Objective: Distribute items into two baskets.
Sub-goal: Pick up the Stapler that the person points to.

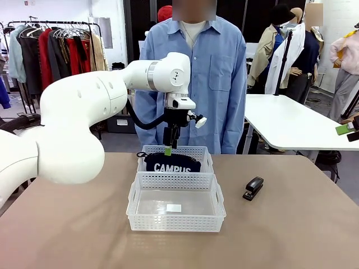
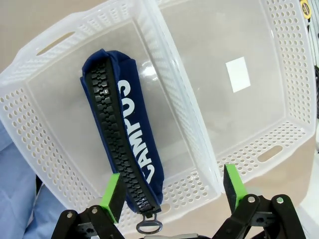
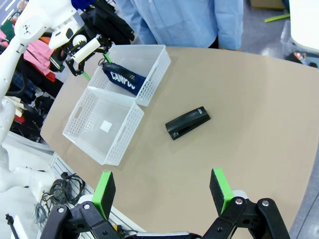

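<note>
The CAMPUS pouch (image 1: 176, 163) is inside the second basket (image 1: 205, 152), the one that stands directly behind the near basket (image 1: 175, 180), with their long sides touching. The pouch is navy blue. It stands on its long edge with the black zipper on top and the white letters facing the near basket. In the left wrist view the pouch (image 2: 124, 139) lies diagonally across the floor of its basket (image 2: 35, 124), and its metal zipper ring is at the end closest to the camera.

The left claw (image 1: 168, 147) hangs over the second basket, behind the near basket, and points down at the pouch. Its fingers are spread wide and it grasps nothing. One green pad (image 2: 112, 191) is just beside the zipper end of the pouch, and I cannot tell if it touches.

The near basket holds no item. There is a small white label (image 1: 174, 208) on its floor.

The black stapler (image 1: 253, 188) lies flat on the tan surface (image 1: 291, 230), to the right of the near basket and clearly apart from it.

The right claw (image 3: 162, 174) is released and holds nothing. It hovers high above the surface on the stapler's side of the near basket.

A person in a light blue shirt (image 1: 196, 84) stands beyond the two baskets.
</note>
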Robot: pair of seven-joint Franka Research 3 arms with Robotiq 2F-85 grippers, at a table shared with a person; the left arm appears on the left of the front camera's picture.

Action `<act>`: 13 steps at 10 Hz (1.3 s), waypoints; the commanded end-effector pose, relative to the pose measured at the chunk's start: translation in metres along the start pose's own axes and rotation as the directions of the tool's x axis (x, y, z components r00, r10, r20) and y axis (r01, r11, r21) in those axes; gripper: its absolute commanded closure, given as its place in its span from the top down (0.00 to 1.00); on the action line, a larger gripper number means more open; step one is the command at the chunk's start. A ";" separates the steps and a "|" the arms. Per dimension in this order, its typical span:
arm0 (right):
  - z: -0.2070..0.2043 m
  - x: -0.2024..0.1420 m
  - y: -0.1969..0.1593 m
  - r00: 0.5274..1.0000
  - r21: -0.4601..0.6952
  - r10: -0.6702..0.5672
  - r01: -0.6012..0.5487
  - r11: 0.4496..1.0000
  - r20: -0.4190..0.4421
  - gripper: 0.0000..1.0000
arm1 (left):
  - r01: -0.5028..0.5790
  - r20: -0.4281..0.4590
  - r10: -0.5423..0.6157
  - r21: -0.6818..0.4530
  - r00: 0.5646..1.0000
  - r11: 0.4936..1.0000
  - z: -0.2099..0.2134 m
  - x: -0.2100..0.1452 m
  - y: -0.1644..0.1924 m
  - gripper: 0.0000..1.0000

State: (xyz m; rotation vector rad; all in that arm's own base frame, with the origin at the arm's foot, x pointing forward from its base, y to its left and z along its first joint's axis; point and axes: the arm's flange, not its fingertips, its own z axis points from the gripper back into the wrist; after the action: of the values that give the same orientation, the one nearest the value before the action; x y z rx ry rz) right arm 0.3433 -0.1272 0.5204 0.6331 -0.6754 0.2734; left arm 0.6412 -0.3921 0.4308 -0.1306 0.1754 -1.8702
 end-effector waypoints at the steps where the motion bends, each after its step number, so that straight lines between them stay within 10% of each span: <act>1: 0.000 0.003 -0.001 1.000 0.026 0.005 -0.006 1.000 0.028 1.00 | -0.002 -0.004 0.002 0.004 1.000 1.000 0.001 -0.001 0.000 1.00; 10: 0.000 0.003 -0.001 1.000 0.026 0.005 -0.006 1.000 0.028 1.00 | 0.000 0.000 0.000 0.000 1.000 1.000 0.000 0.000 0.000 1.00; 13: 0.000 0.003 -0.001 1.000 0.026 0.005 -0.006 1.000 0.028 1.00 | -0.071 0.049 0.070 0.031 0.996 0.997 0.021 -0.031 -0.057 1.00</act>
State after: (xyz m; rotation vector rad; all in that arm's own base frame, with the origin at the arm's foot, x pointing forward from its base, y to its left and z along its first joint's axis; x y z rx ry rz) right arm 0.3433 -0.1271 0.5204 0.6332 -0.6752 0.2734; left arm 0.6425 -0.3796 0.4627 -0.1283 0.1266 -1.8386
